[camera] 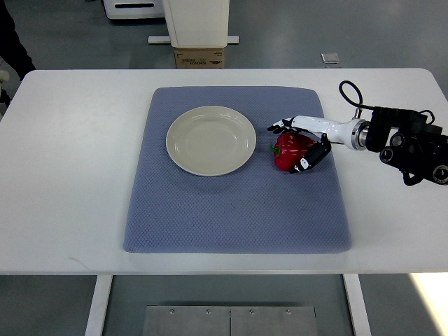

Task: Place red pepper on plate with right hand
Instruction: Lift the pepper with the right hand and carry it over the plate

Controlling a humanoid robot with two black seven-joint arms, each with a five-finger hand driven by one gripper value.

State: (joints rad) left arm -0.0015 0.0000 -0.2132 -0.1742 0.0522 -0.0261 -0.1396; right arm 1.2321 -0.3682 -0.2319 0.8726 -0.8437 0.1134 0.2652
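The red pepper [285,152] lies on the blue mat [231,210], just right of the empty cream plate [211,140]. My right hand [288,148] reaches in from the right edge and straddles the pepper. Its fingers [280,127] stretch fairly straight along the pepper's far side, and the thumb [309,160] sits against its near right side. The pepper still rests on the mat, with a small gap between it and the plate's rim. My left arm does not show.
The mat covers the middle of a white table [70,175]. A cardboard box [200,57] and a white machine base stand on the floor beyond the far edge. A black cable [350,94] loops above my right wrist.
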